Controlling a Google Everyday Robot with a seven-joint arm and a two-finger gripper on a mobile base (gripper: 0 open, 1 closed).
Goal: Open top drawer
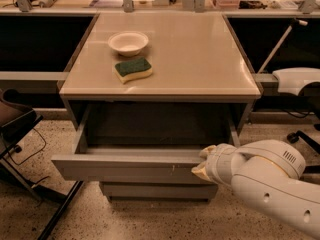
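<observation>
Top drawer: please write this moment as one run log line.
top drawer: pulled out | gripper: at right end of drawer front | table: bowl, sponge on top

Matt grey scratched top drawer (125, 169); smooth pale plastic gripper (202, 167) at its front.
</observation>
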